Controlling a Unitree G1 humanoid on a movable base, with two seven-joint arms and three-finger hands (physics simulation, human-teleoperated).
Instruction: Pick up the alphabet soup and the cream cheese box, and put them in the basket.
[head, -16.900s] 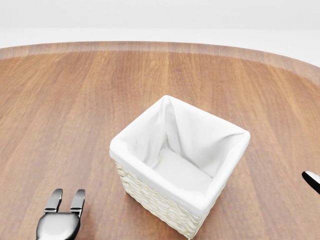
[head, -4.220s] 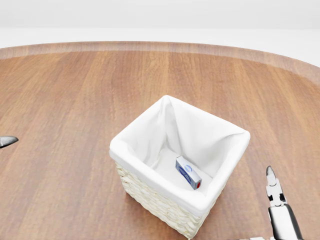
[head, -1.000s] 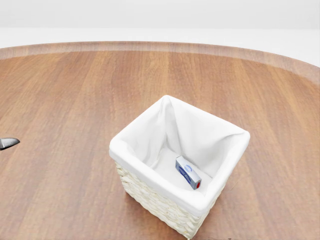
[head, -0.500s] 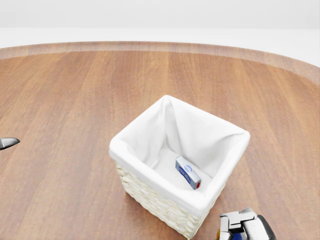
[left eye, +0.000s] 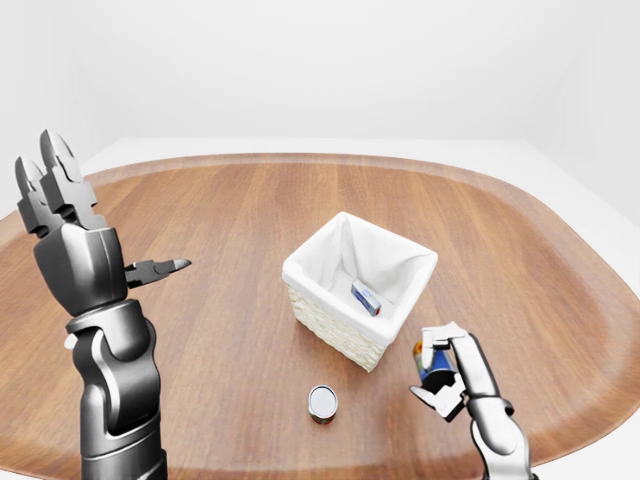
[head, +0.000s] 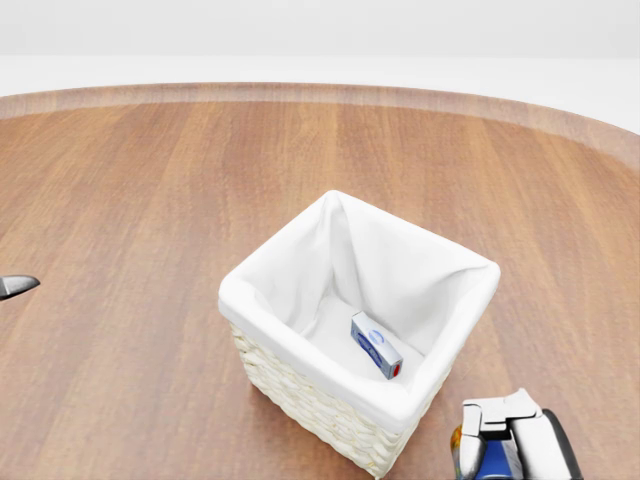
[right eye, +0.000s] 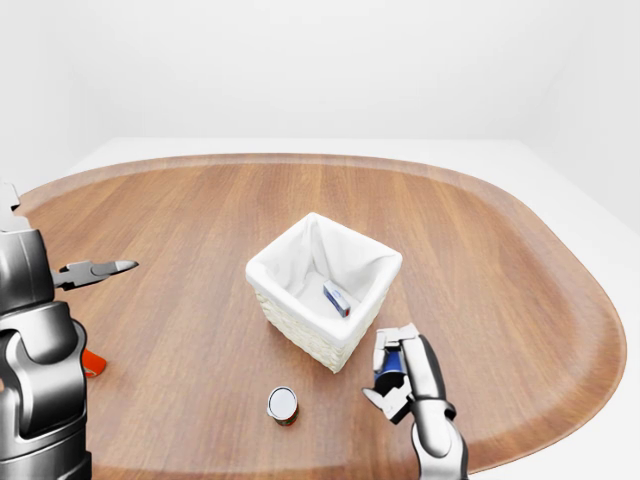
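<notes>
Glossy gunmetal-grey jointed arms, dark pointed fingers (left eye: 58, 165), pale silver right-hand fingers (left eye: 471, 362).

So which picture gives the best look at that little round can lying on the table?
The left-eye view: the can sits clear on the table, below the basket. The right-eye view shows it just as whole. The head view misses it entirely.

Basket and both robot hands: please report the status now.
Right robot hand shut on a can beside the basket. Left robot hand open, raised. Small box in basket. Nothing blocking.
</notes>
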